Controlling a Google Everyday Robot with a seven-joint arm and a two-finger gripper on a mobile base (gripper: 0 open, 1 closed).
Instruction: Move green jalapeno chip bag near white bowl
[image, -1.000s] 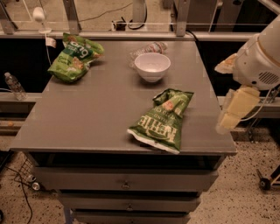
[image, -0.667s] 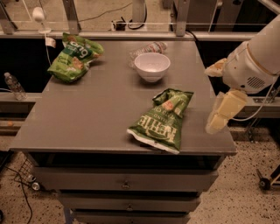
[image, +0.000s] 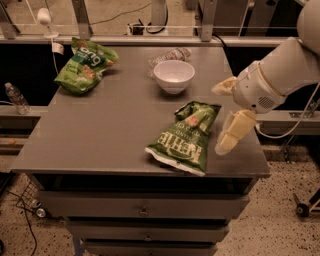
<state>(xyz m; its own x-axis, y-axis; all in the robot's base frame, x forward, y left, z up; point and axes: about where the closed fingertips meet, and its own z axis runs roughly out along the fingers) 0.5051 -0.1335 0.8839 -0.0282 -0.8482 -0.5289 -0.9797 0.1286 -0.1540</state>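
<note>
The green jalapeno chip bag (image: 184, 138) lies flat near the table's front right, its white "KETTLE" lettering upside down to the camera. The white bowl (image: 173, 75) stands upright a short way behind it, at the middle back, apart from the bag. My gripper (image: 226, 111) hangs at the table's right edge, just right of the bag and a little above the surface. Its two cream fingers (image: 233, 133) are spread apart with nothing between them. It does not touch the bag.
A lighter bright-green bag (image: 84, 64) lies at the back left of the grey table (image: 100, 135). A clear plastic bottle (image: 169, 55) lies just behind the bowl. Another bottle (image: 15, 98) stands on a ledge to the left. Drawers sit under the table.
My arm has swung left from beyond the table's right edge, bringing the gripper close beside the dark green bag. The bag and the bowl have not moved.
</note>
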